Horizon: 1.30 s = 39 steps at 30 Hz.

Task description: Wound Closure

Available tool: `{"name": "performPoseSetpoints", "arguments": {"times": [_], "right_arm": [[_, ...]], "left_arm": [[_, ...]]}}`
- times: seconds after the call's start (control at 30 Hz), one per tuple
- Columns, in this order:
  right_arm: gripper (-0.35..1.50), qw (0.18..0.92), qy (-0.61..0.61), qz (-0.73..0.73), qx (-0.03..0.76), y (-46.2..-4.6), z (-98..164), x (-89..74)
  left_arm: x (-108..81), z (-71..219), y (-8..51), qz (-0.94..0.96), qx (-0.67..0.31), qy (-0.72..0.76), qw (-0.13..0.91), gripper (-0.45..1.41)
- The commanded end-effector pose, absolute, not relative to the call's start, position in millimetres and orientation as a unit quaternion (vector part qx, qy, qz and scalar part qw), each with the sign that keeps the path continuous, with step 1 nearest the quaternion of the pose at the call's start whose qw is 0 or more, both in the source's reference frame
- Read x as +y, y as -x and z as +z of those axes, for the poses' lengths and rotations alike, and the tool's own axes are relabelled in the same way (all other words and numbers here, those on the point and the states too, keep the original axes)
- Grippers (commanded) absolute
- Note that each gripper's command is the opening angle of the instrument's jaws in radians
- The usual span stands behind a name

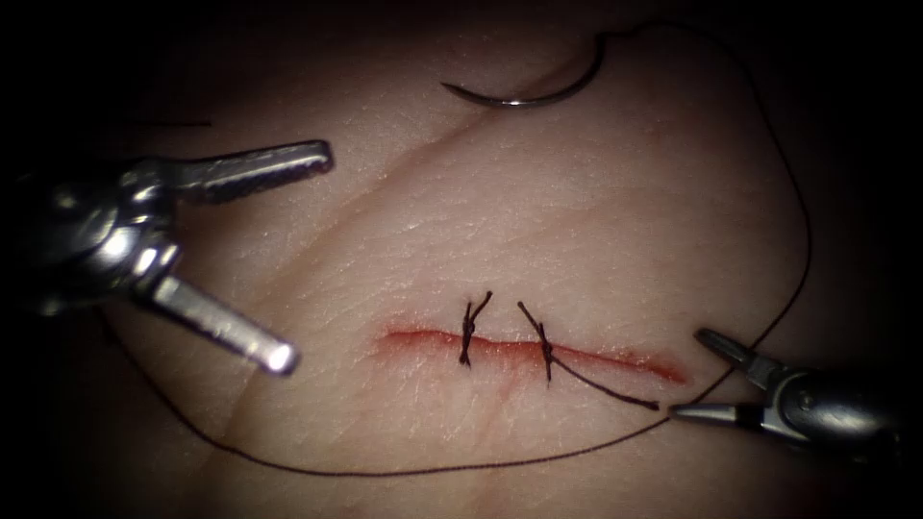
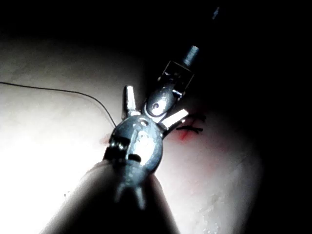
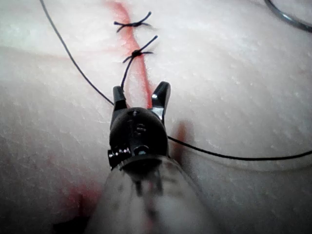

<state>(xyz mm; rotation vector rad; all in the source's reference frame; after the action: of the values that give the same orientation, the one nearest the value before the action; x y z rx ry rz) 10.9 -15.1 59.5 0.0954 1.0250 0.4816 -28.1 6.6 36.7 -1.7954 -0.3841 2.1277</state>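
The curved needle [image 1: 524, 96] lies loose on the tissue [image 1: 596, 221], far above the cut [image 1: 423, 338], held by neither tool. Its thread [image 1: 806, 240] runs down the right side, passes by the right tool and sweeps along the front to the left. Two knotted stitches [image 1: 469, 332] [image 1: 544, 343] cross the cut; the right one trails a short tail [image 1: 615, 392]. My left tool [image 1: 306, 256] hovers left of the cut, jaws spread wide and empty. My right tool [image 1: 686, 373] sits at the cut's right end, open, holding nothing; its wrist view has the tail beside one fingertip [image 3: 118, 95].
Red fluid [image 1: 625, 360] lines the cut and stains the tissue near it [image 3: 78, 197]. The needle [image 3: 287, 17] and both stitches [image 3: 132, 23] lie beyond the right tool. In the left wrist view a thread [image 2: 58, 90] lies across the bright tissue.
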Motion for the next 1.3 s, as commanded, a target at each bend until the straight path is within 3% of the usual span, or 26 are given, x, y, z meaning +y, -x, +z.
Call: {"name": "performPoseSetpoints", "arguments": {"times": [0.03,0.13,0.4,0.9,1.3], "right_arm": [[1.37,0.843,-0.048,0.227,0.485,-11.1,60,-15.8],[1.35,0.844,-0.051,0.227,0.483,-10.6,59,-15.6],[1.28,0.848,-0.048,0.226,0.478,-10.6,58,-14.6],[1.23,0.852,-0.043,0.222,0.473,-10.3,58,-13.7],[1.23,0.852,-0.042,0.223,0.472,-10.2,58,-13.7]], "left_arm": [[5.7,38,30.2,0.754,-0.122,0.624,0.164,0.66],[2.5,40,36.1,0.786,-0.078,0.592,0.161,0.66],[-1.3,47,42.5,0.834,-0.007,0.522,0.179,0.66],[-4.8,60,46.7,0.888,0.068,0.424,0.167,0.42],[-4.4,64,47.8,0.906,0.073,0.387,0.154,0.41]]}}
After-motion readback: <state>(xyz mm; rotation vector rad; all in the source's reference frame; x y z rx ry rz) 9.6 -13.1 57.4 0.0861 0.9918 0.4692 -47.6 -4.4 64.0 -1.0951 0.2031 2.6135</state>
